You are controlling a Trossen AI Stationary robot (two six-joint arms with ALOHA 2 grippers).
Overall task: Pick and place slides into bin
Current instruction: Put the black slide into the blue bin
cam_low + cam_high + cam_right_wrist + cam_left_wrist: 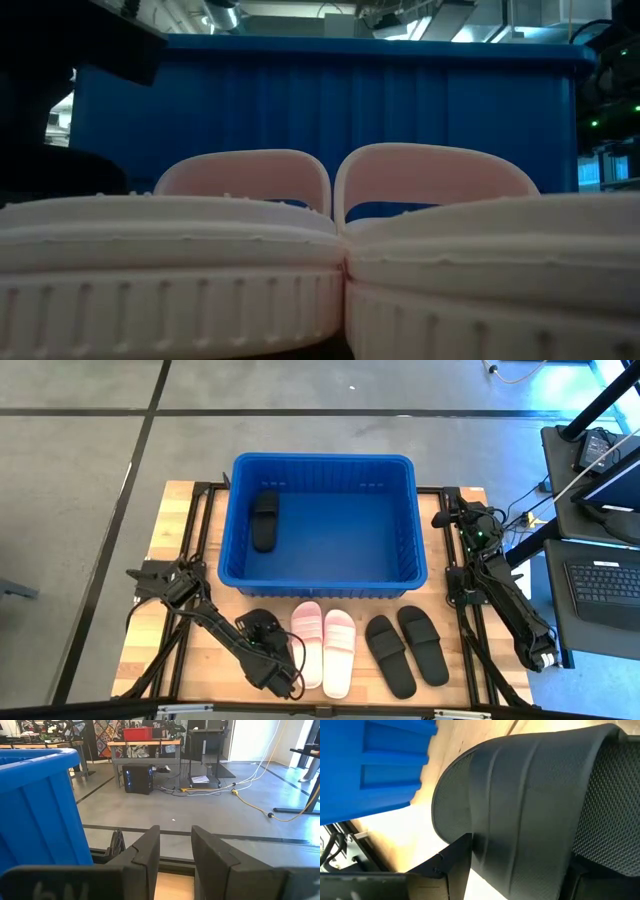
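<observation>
- One black slide (264, 519) already lies in the blue bin (420, 550), near its left wall; the rest are on the counter (180, 510) in front of the bin.
- Two pale pink slides (324, 645) sit side by side and touching at the middle front, and a black pair (406, 650) lies just to their right.
- The sixth, another black slide (262, 628), is just left of the pink pair, with the left gripper (275, 660) down on it. In the left wrist view its strap (520, 815) fills the frame with dark fingers (455, 865) on either side; the jaws stand part-way apart around it, though whether they press on it I cannot tell.
- The right gripper (175, 855) waits beside the bin's right wall, fingers part-way apart and holding nothing.
- These slides look like light moulded foam: springy rather than stiff, with a matte, grippy surface, so slipping seems unlikely and breakage no worry.
- The arched strap looks the best place to hold, as it stands clear of the counter; a sole edge would be lower and harder to reach.
- A slide held by its strap may swing, so it should clear the bin's rim well.
</observation>
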